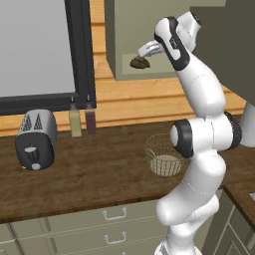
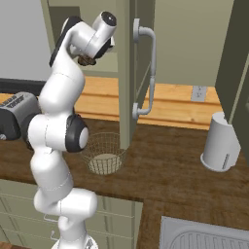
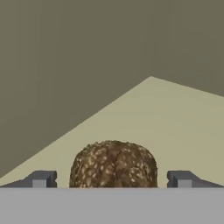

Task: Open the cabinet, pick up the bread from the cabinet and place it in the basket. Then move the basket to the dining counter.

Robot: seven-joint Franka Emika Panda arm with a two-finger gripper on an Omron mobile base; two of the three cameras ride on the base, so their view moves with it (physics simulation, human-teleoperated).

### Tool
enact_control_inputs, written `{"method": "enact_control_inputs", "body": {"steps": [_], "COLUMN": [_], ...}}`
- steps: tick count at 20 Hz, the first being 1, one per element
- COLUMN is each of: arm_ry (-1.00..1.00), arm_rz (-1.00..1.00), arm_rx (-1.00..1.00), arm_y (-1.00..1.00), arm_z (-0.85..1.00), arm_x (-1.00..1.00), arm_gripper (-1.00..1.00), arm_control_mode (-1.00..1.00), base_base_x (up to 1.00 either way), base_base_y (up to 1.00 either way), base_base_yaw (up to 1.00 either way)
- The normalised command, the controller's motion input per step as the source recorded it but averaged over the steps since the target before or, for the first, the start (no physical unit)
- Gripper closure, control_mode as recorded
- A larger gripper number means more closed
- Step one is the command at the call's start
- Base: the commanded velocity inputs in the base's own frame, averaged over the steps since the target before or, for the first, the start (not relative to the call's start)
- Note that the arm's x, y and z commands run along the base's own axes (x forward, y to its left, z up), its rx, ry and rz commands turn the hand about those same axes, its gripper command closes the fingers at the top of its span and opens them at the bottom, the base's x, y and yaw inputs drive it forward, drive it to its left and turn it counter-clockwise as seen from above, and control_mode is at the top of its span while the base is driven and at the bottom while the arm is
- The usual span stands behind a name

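Bread [image 3: 113, 164], a rounded dark-brown speckled lump, sits near the front edge of the open cabinet [image 1: 124, 37] shelf just below the spread fingers [image 3: 41, 178].

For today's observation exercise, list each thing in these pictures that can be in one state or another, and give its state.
cabinet: door open.
bread: on the cabinet shelf, just below the end effector's fingertips, not gripped.
end effector: open, fingertips still above the bread.
basket: upright on the worktop, no bread inside.
toaster: slots empty.
drawers: closed.
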Motion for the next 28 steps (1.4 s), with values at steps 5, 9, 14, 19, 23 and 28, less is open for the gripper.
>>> {"method": "enact_control_inputs", "body": {"steps": [5,9,14,19,23,28], "arm_ry": [0.0,0.0,-0.04,-0.13,-0.23,-0.05], "arm_rz": [0.0,0.0,0.0,0.04,0.12,0.08], "arm_rx": [0.0,0.0,0.0,-0.01,-0.01,0.0], "arm_y": [0.18,0.26,0.03,0.0,0.0,0.03], "arm_z": [-0.15,-0.21,-0.47,-0.62,-0.67,-0.37], "arm_x": [0.2,0.19,0.01,-0.01,-0.01,-0.01], "arm_gripper": [-1.0,-1.0,-1.0,-1.0,-1.0,1.0], "arm_control_mode": [-1.0,-1.0,-1.0,-1.0,-1.0,-1.0], "base_base_x": [0.0,0.0,0.0,0.0,0.0,0.0], "base_base_y": [0.0,0.0,0.0,0.0,0.0,0.0], "base_base_yaw": [0.0,0.0,0.0,0.0,0.0,0.0]}}
